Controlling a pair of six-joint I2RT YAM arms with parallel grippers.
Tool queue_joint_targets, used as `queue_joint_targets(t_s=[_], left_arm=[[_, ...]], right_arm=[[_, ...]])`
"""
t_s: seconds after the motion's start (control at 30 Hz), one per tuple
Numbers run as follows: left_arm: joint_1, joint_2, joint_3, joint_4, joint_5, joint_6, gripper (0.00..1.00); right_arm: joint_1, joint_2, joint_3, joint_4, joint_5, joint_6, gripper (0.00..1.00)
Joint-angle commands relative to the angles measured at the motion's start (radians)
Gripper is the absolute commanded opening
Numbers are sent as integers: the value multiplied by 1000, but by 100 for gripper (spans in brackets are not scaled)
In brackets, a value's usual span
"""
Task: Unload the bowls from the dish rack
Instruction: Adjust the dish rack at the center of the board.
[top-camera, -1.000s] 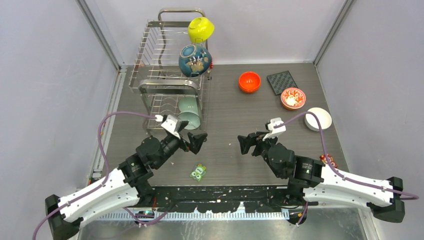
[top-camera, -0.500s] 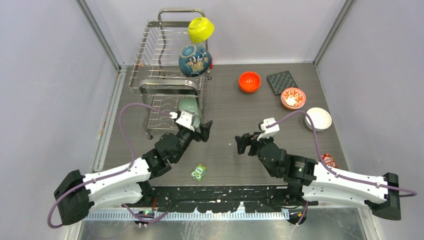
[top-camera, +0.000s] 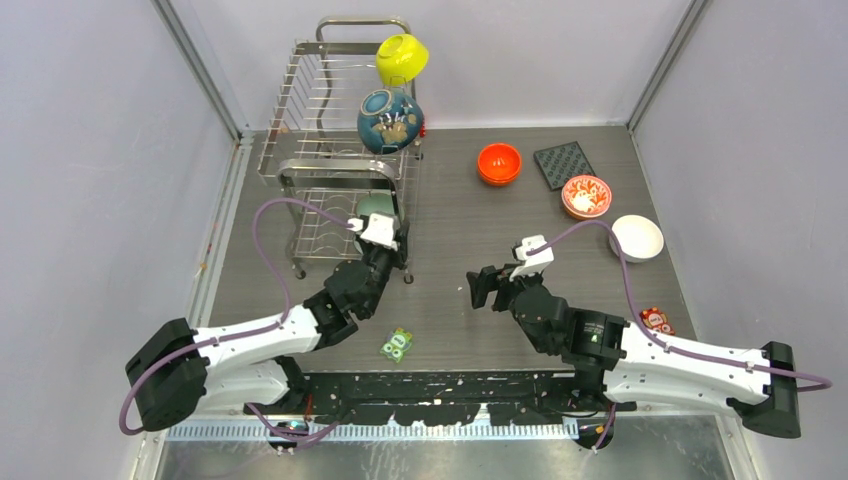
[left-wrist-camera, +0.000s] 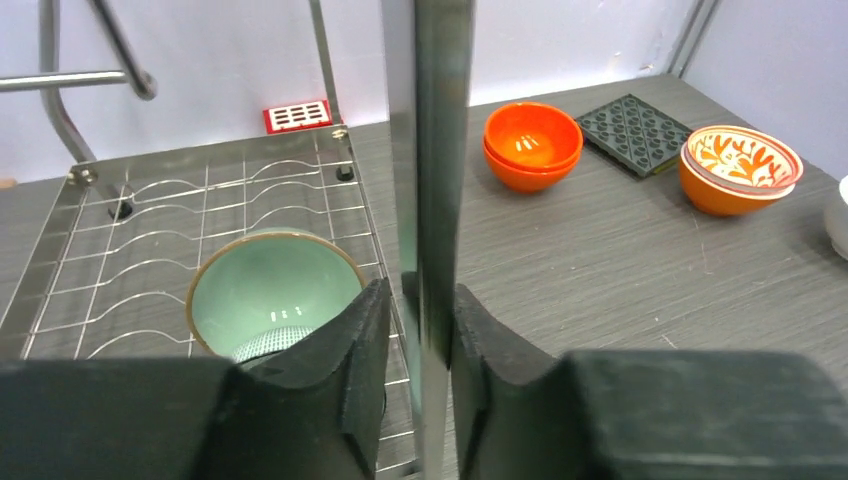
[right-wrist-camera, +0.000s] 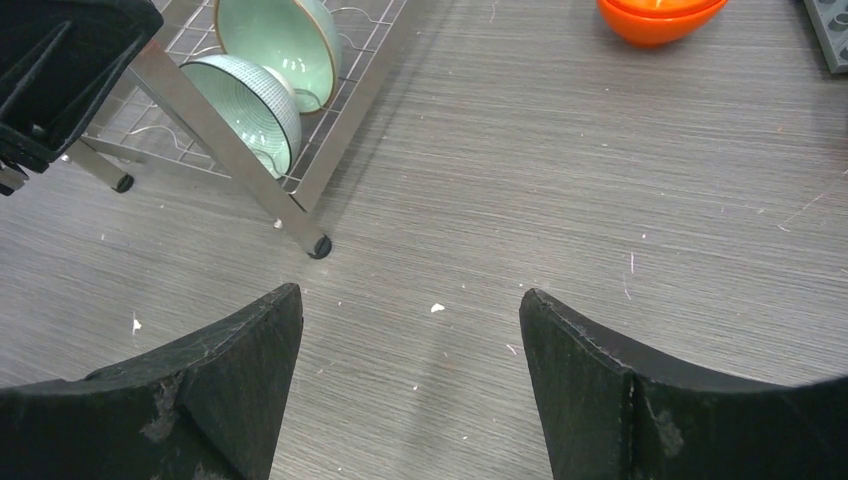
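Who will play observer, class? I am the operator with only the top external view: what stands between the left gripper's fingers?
Observer: An upright post of the shiny steel wire dish rack; the left gripper straddles it, no bowl between its fingers.
Operator: How many bowls stand on the lower tier?
Observer: Two, on edge: one pale green round bowl shows its hollow, the ribbed pale green bowl beside it its outside.
Operator: Is the right gripper carrying anything?
Observer: No; the right gripper is open, only bare grey wood-grain table beneath it.
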Motion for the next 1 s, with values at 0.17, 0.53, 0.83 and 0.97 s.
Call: queue_joint_targets(t_s=[0.17,0.53,0.83,0.97], left_arm=[[-4,-36,11,83,-33,31,0],[-4,-386,-54,-362,-1,-118,0],[-4,-690,-101,-681,-45,-215,0],[-4,-742,-103,-786,-51,-253,0]], right_arm=[[-5,41,60,86,-1,4,83],[-237,236,157,278,-147,-21,82],[-448,572,194,853,-274,-200,81],[-528,771,298,996,-366,-241,81]])
